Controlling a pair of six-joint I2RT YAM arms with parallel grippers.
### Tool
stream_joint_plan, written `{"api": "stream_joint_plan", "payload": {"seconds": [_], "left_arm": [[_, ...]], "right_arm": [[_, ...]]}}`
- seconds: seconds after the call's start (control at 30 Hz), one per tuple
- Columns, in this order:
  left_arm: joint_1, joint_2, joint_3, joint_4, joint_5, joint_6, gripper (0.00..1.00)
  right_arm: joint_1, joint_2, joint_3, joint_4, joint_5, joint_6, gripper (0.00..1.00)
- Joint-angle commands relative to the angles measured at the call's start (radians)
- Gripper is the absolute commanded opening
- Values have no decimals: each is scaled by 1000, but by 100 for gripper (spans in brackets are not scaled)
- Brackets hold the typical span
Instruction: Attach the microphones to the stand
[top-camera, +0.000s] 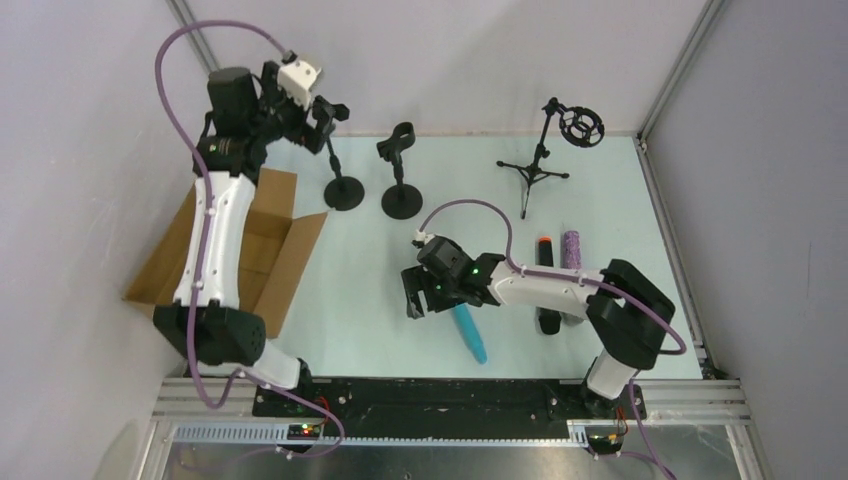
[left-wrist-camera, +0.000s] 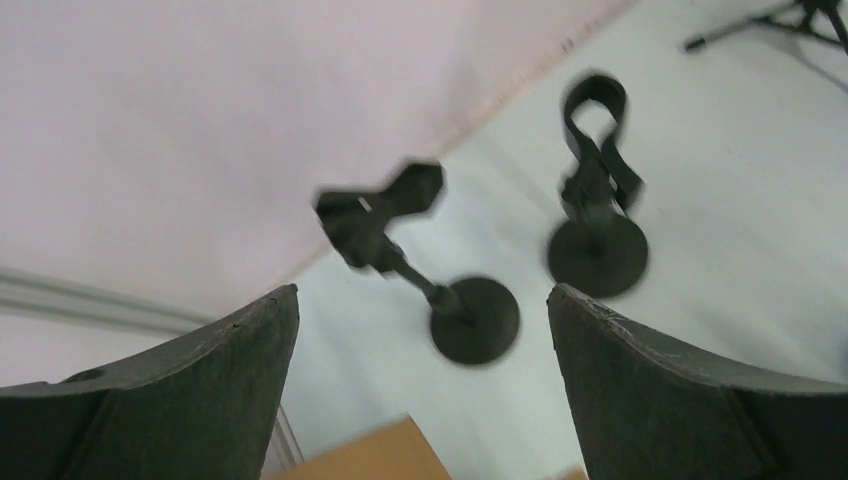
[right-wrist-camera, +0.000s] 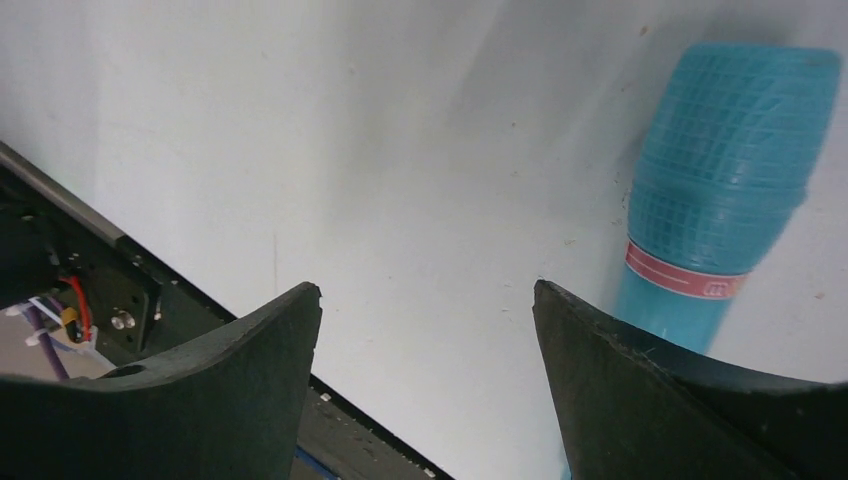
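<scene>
Blue mic (right-wrist-camera: 720, 180) lies just outside the wide, empty right fingers (right-wrist-camera: 230, 390); closing here could roll it away; left fingers (left-wrist-camera: 200, 400) wide, empty.

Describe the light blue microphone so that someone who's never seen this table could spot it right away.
On the pale green table, look near the front edge. The light blue plastic microphone lies flat there, beside the open right gripper. The black microphone with an orange-red end and the purple glitter microphone lie farther right; only this one is blue.
</scene>
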Motion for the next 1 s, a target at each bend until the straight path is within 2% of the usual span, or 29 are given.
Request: {"api": "stream_joint_plan", "payload": {"seconds": [0.0, 0.07, 0.17, 0.3, 0.4, 0.6, 0.73, 0.97], "left_arm": [[7, 161, 218, 32, -74, -118, 98], [8, 224, 262, 33, -92, -200, 98], [10, 267, 239, 37, -50, -254, 98], [10, 222, 98, 120, 37, -208, 98], [49, 195, 15, 173, 48, -166, 98], [61, 194, -58, 215, 52, -138, 98], [61, 214, -97, 300, 9, -159, 98], [62, 298, -77, 413, -19, -229, 98]], "right_arm": [[8, -75, -3, -8, 85, -23, 82], [6, -79, -15, -10, 96, -24, 81], [7, -88, -40, -15, 105, -29, 81], [0, -106, -65, -21, 121, -36, 80], [-5, -121, -84, -15, 126, -34, 80], [-9, -122, -91, 5, 113, -30, 80], [-14, -122, -91, 14, 110, -30, 80], [-22, -113, -93, 6, 114, -34, 79]]}}
